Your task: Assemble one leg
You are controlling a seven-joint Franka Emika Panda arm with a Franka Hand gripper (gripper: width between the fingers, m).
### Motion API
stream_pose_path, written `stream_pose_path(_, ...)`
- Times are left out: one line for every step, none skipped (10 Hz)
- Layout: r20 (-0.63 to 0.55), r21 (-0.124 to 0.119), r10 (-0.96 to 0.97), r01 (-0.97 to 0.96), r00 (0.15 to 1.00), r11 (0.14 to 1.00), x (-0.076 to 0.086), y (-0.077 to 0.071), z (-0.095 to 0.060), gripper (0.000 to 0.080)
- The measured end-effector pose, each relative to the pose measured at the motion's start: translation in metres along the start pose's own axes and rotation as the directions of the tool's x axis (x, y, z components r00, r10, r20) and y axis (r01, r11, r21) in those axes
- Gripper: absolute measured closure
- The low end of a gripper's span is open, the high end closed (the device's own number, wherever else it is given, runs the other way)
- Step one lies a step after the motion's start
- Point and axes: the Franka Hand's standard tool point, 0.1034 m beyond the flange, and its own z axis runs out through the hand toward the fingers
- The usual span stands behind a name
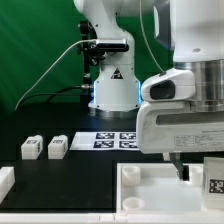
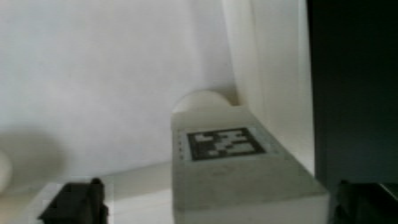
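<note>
A leg [image 2: 222, 140], a small white block with a square tag, stands on the large white tray-like piece [image 2: 107, 100] near its wall. It reaches down between my fingers. My gripper [image 2: 217, 205] is open. One dark fingertip [image 2: 71, 205] stands well clear of the leg, and the other [image 2: 365, 205] is close beside it. In the exterior view the gripper [image 1: 185, 168] hangs low over the tray piece [image 1: 150, 195] at the right, next to the tagged leg [image 1: 214, 181]. Two more legs [image 1: 31, 148] [image 1: 57, 147] lie at the left.
The marker board [image 1: 115, 140] lies on the black table in front of the arm's base [image 1: 112, 85]. Part of another white piece [image 1: 5, 182] shows at the lower left edge. The black table [image 2: 356, 90] shows beyond the tray piece's wall.
</note>
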Motion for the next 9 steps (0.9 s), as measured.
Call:
stream_pose_path(0.001,0.002,0.060,-0.060,0.998,0.998,-0.0005,-0.0003,0.0004,0.0177)
stream_pose_path(0.002,0.005,0.099,-0.099,0.995,0.995,-0.0005,-0.0005,0.0004,0.0177)
stream_pose_path(0.003,0.006,0.188,-0.188,0.982,0.982,-0.0008,-0.0012,0.0004,0.0356)
stream_pose_path(0.005,0.008,0.299,-0.300,0.954,0.954,-0.0011,-0.0021,0.0005,0.0356)
stream_pose_path(0.007,0.009,0.391,-0.391,0.920,0.920,-0.0010,-0.0019,0.0005,0.0507)
stream_pose_path(0.009,0.012,0.447,-0.447,0.894,0.894,-0.0006,-0.0018,0.0003,0.0507)
stream_pose_path(0.028,0.011,0.635,-0.635,0.772,0.772,0.0024,-0.0010,-0.0009,0.0507)
stream_pose_path(0.048,-0.009,0.794,-0.794,0.606,0.607,0.0051,-0.0002,-0.0012,0.0507)
stream_pose_path(0.063,-0.010,0.893,-0.895,0.445,0.446,0.0058,0.0011,0.0003,0.0507)
